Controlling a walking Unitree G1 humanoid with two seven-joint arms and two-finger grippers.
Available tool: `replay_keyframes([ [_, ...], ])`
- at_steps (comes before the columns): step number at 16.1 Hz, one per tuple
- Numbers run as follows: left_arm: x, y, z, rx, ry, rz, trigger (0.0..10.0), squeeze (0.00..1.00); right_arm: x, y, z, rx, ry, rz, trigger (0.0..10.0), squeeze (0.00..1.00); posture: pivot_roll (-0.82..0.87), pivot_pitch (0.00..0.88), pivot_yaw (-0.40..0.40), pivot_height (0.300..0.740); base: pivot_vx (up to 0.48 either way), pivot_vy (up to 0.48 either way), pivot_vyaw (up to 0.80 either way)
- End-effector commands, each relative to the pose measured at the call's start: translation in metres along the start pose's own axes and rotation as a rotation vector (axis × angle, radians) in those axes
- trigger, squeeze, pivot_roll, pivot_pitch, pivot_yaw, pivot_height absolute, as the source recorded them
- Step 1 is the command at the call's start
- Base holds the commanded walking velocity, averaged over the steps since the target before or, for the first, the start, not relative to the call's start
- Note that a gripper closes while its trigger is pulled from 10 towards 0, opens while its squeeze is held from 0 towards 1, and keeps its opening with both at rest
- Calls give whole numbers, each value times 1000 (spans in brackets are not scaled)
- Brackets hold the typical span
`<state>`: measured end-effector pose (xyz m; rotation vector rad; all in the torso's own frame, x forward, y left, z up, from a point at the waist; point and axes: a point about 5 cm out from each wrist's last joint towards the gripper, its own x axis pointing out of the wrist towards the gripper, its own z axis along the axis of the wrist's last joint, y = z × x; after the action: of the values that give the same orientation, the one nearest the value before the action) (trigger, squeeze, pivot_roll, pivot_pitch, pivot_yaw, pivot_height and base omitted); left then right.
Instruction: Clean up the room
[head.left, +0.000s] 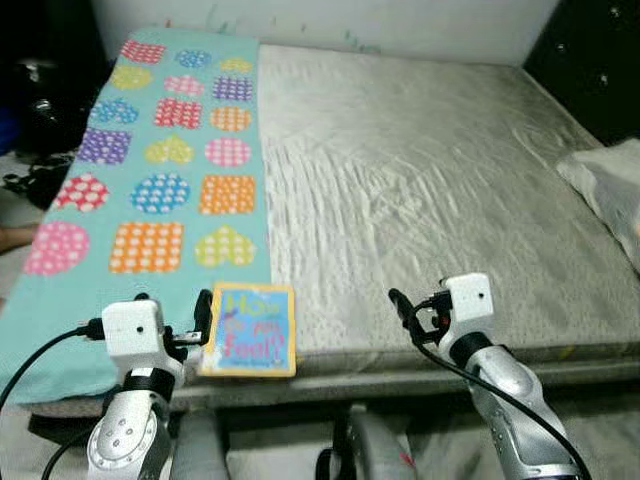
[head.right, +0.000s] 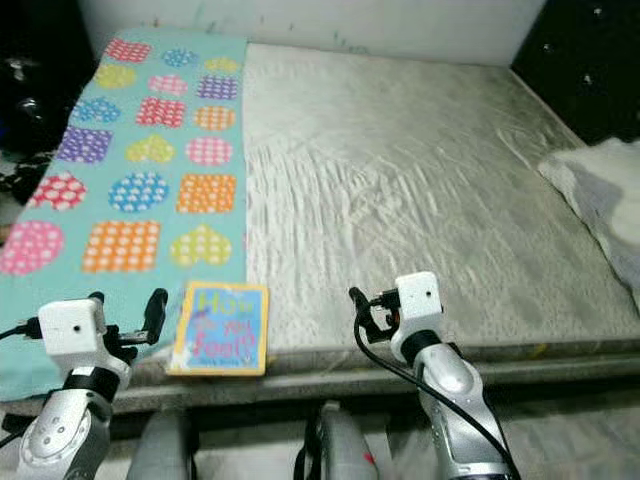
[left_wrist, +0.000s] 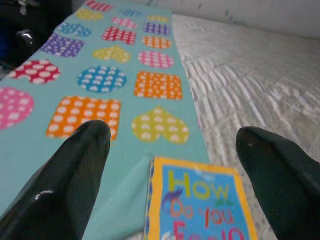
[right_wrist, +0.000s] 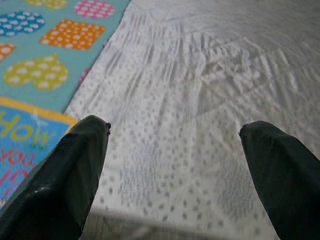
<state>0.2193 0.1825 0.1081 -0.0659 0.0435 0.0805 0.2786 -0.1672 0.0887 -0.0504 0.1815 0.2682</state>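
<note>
A picture book (head.left: 248, 330) with a blue cover and yellow border lies flat at the bed's near edge, half on a turquoise blanket (head.left: 160, 190) printed with dotted hearts and squares. My left gripper (head.left: 175, 305) hovers open just left of the book; in the left wrist view the book (left_wrist: 200, 205) lies low between the spread fingers (left_wrist: 75, 170). My right gripper (head.left: 418, 300) stands open over bare mattress to the book's right, holding nothing. The right wrist view has the book's corner (right_wrist: 20, 145) beside one finger (right_wrist: 70, 170).
The grey quilted mattress (head.left: 420, 180) fills the middle and right. A white crumpled bag or pillow (head.left: 610, 190) lies at its right edge. Dark clutter (head.left: 40, 100) sits on the floor left of the bed, and black furniture (head.left: 600, 60) stands at the back right.
</note>
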Motion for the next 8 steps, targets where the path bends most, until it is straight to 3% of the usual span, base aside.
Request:
replay_keyframes([
  [1,0,-1,-1,5,10,5,10000,0,-1,-4,-1,-2,7,-4,10000,0,6,153,-129,607,0,0,0],
  [8,4,-4,0,-6,5,7,10000,0,6,-2,1,-8,7,17,10000,0,8,144,-145,607,0,0,0],
])
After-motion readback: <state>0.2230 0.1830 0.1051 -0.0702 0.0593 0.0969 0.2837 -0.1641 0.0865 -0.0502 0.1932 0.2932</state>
